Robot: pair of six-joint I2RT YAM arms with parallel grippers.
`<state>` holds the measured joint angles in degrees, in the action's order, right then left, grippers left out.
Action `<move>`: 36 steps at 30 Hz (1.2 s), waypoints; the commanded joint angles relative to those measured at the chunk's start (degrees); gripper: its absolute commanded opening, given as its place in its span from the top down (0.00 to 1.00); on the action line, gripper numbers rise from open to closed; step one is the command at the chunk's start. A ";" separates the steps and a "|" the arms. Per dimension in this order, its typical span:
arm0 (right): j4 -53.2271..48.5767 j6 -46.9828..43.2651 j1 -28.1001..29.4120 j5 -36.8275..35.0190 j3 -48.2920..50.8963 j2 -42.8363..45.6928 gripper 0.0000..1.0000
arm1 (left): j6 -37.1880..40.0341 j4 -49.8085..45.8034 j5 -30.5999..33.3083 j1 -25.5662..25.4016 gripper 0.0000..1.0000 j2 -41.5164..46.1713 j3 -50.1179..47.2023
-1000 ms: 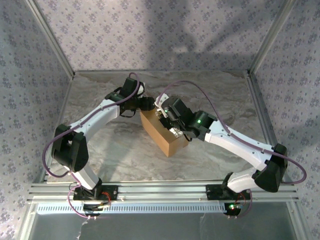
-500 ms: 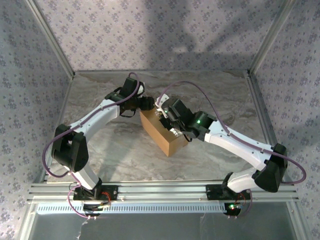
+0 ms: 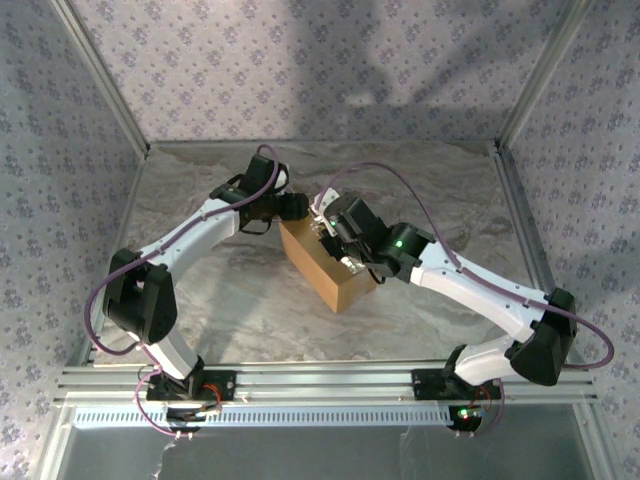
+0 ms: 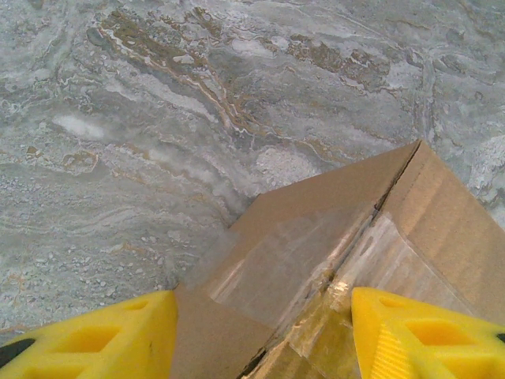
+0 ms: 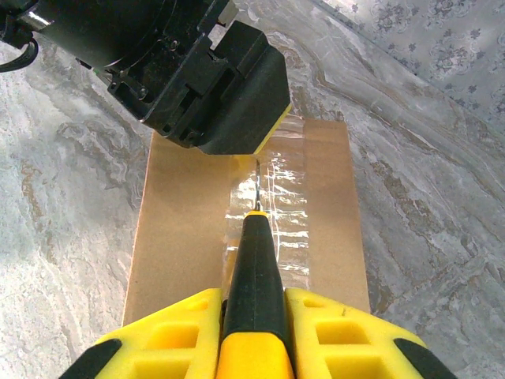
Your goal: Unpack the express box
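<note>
The express box [image 3: 326, 268], a small brown carton with clear tape [image 5: 278, 207] along its top seam, lies diagonally mid-table. My left gripper [image 3: 292, 209] is at its far end. In the left wrist view the yellow fingers [image 4: 95, 339] sit on either side of the taped box end [image 4: 304, 229], which fills the gap between them. My right gripper [image 3: 338, 240] hovers over the box top, shut on a black-and-yellow knife [image 5: 256, 268]. The thin blade tip rests on the tape seam just before the left gripper's black body [image 5: 209, 87].
The marbled grey tabletop [image 3: 230, 300] lies around the box. Patterned walls with metal posts [image 3: 100, 75] close the left, back and right sides. An aluminium rail [image 3: 320, 385] runs along the near edge by the arm bases.
The right gripper and knife have stayed still. The left arm and the box have stayed almost still.
</note>
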<state>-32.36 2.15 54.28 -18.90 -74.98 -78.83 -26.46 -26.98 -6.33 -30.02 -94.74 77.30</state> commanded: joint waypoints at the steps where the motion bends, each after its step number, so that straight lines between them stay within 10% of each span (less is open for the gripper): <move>1: -1.83 0.40 0.55 -0.18 -0.01 2.10 1.00 | -0.52 -1.78 4.39 0.83 0.41 -1.72 -0.92; 36: -4.18 1.16 1.35 -0.95 0.35 3.16 1.00 | -0.74 -1.67 5.10 1.10 0.42 -1.77 -0.40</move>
<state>-34.17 2.39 54.94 -19.35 -73.84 -77.23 -26.85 -26.83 -5.52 -30.02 -94.74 77.30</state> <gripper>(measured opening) 0.210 0.586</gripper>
